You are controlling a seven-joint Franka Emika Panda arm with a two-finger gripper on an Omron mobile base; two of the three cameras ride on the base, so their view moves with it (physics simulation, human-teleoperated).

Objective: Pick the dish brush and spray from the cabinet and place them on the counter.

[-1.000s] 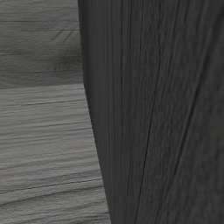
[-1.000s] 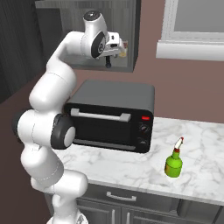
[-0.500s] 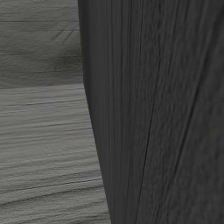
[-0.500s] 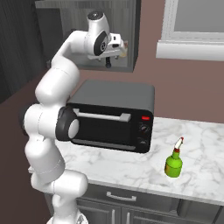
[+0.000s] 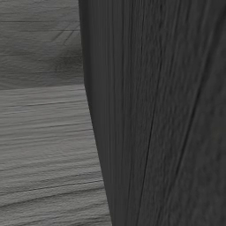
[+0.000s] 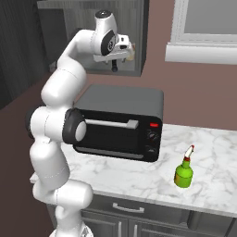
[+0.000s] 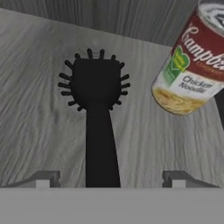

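Counting one dish brush (image 7: 97,94), one soup can (image 7: 192,61) (cabinet), one spray (image 6: 183,169).

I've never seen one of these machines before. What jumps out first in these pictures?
The tall white jointed arm reaching up into the dark wall cabinet above a black toaster oven. In the hand view, a black bristled dish brush lies between the open pincer tips, beside a red-and-white soup can. A green spray bottle stands on the marble counter.
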